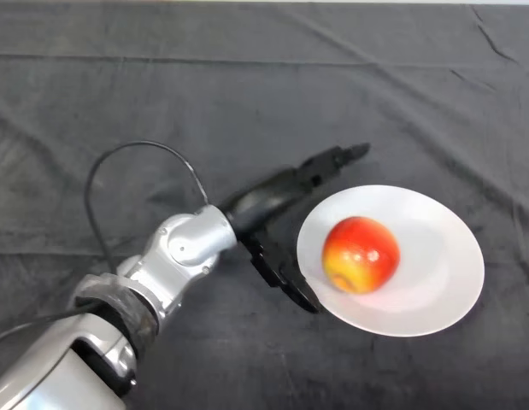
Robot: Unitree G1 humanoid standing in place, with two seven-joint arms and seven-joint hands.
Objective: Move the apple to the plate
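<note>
From the head view, your round red-and-yellow apple already sits on the white round plate, left of its middle. Your black left hand lies just beside the plate's left rim, its fingers spread wide and holding nothing. The apple lies right of them, apart. I judge you need only draw back left across the dark-clothed bench.

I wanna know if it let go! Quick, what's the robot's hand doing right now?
Left hand: open, holding nothing; the red-and-yellow apple lies apart from it on the round white plate.
</note>
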